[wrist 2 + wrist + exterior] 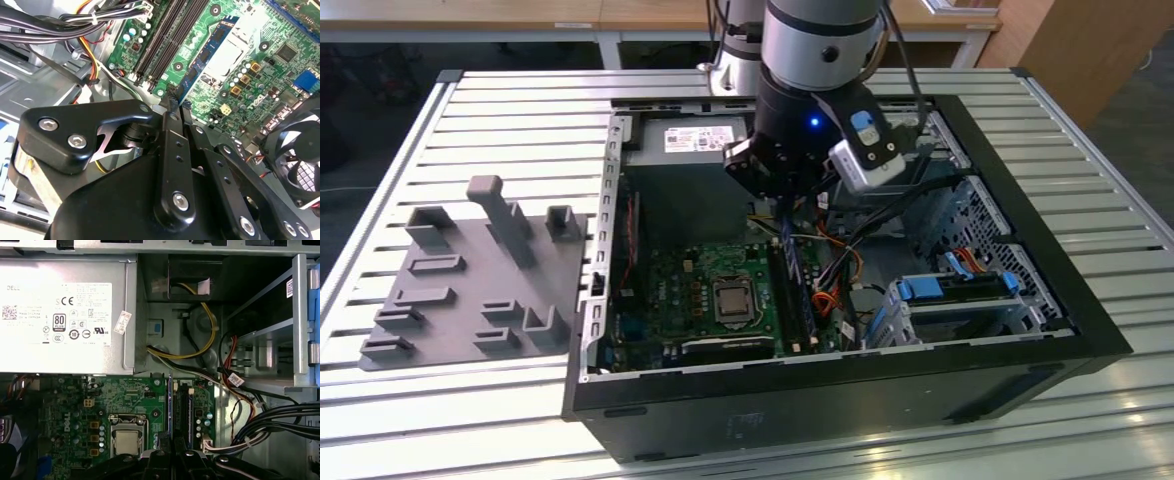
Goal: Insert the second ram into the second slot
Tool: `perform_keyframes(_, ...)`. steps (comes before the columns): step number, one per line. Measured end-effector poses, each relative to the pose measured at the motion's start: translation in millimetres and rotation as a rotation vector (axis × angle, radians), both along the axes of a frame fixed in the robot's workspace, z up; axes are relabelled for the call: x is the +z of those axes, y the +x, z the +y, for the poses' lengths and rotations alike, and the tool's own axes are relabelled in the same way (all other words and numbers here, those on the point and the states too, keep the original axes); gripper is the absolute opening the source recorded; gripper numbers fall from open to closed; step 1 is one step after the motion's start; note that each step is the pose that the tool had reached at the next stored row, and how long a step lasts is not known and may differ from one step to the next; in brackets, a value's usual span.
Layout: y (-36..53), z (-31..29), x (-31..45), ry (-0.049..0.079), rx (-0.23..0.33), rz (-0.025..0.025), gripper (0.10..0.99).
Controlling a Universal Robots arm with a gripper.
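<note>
1. Second ram, a narrow blue circuit-board stick with dark chips, stands on its long edge over the green motherboard inside the open computer case.
2. Its long axis runs parallel to the dark memory slots just beside it and points away from the gripper across the board; in the first wrist view the stick shows edge-on as a thin blue line next to those slots.
3. The gripper is clenched on the near end of the stick, its black fingers pressed together around it.
4. In the exterior view the arm reaches down into the case, above the motherboard's slot area.
5. The stick's lower edge is not seated in a slot but above the board.
6. A grey power supply sits beyond the board, and a grey fixture tray lies outside the case on the exterior view's left.
</note>
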State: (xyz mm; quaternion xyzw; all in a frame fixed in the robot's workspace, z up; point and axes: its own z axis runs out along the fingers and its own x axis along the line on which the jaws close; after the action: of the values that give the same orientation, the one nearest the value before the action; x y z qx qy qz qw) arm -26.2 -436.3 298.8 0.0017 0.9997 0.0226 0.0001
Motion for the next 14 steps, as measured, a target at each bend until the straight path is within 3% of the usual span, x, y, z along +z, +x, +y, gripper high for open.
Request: perform_keyframes(14,0.0,-0.1,-12.2,0.000,0.000,0.0000,0.137)
